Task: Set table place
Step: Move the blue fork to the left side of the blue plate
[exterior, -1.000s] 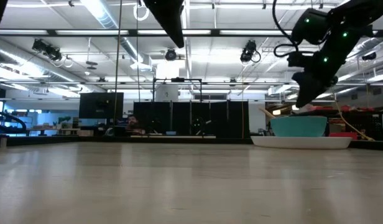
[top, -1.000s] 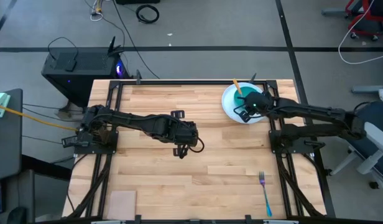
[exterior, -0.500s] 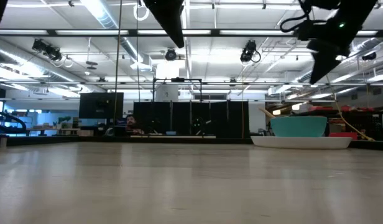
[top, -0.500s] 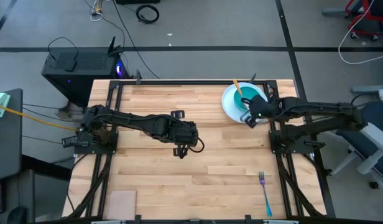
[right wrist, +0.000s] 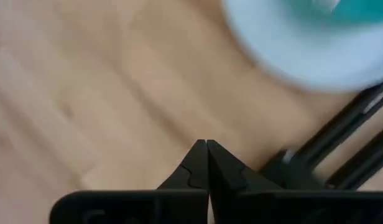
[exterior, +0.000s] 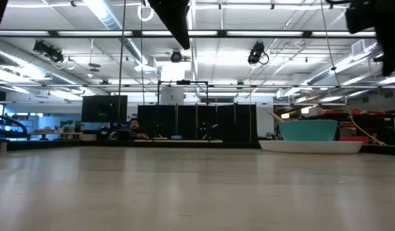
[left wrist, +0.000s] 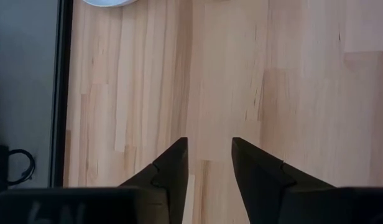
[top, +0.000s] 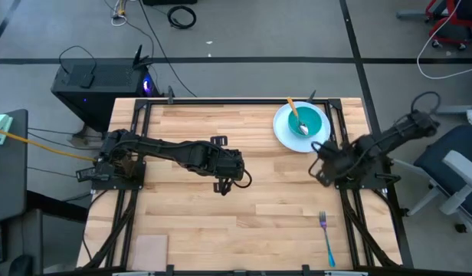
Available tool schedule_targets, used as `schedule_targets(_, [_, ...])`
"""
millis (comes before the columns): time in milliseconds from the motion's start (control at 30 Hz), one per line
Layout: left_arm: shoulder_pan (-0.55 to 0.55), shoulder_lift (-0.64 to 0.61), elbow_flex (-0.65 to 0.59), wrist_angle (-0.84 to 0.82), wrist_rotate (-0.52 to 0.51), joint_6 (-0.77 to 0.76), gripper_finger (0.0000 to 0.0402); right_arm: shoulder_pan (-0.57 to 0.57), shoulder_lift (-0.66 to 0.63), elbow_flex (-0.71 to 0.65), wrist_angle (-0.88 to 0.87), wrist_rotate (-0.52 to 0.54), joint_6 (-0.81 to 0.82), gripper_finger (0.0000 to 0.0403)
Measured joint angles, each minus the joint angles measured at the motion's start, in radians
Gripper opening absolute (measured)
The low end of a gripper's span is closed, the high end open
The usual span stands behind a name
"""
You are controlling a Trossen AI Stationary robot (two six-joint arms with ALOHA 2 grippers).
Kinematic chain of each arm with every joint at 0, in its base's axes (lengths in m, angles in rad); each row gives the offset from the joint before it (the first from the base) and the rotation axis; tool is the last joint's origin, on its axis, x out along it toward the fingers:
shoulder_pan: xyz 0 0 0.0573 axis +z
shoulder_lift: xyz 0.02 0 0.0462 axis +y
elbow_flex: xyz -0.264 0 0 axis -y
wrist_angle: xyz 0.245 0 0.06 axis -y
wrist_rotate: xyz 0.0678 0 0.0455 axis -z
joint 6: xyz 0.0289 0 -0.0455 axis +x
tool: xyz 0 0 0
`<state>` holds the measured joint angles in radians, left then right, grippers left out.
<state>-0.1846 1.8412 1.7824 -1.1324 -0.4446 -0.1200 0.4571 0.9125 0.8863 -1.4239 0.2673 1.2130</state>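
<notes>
A round white plate lies at the table's far right and carries a teal bowl. An orange-handled spoon lies in the bowl, its handle leaning out over the far rim. In the low view the bowl sits on the plate. A blue-handled fork lies flat near the front right edge. My right gripper is shut and empty, just nearward of the plate above the table. My left gripper hangs open and empty over the table's middle.
A tan pad lies at the front left corner. Black rails frame the tabletop, and the right arm's base stands beside the plate. Bare wood spreads between the two grippers and toward the near edge.
My right gripper has left the bowl, shut, risen, and drawn back toward the table's right and near edges. It now hangs just nearward of the plate. The spoon, bowl and plate have stayed where they were.
</notes>
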Motion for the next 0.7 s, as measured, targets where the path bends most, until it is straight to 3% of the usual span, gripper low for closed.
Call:
schedule_targets(200, [0.019, 0.000, 0.000, 0.006, 0.000, 0.000, 0.0128, 0.269, 0.103, -0.004, 0.024, -0.160, 0.305, 0.0002])
schedule_targets(367, [0.037, 0.000, 0.000, 0.018, 0.000, 0.000, 0.0133, 0.460, 0.201, -0.004, 0.158, -0.274, 0.551, 0.0002])
schedule_targets(700, [0.035, 0.000, 0.000, 0.068, 0.000, 0.000, 0.0126, 0.661, 0.361, -0.004, 0.446, -0.306, 0.921, 0.0001])
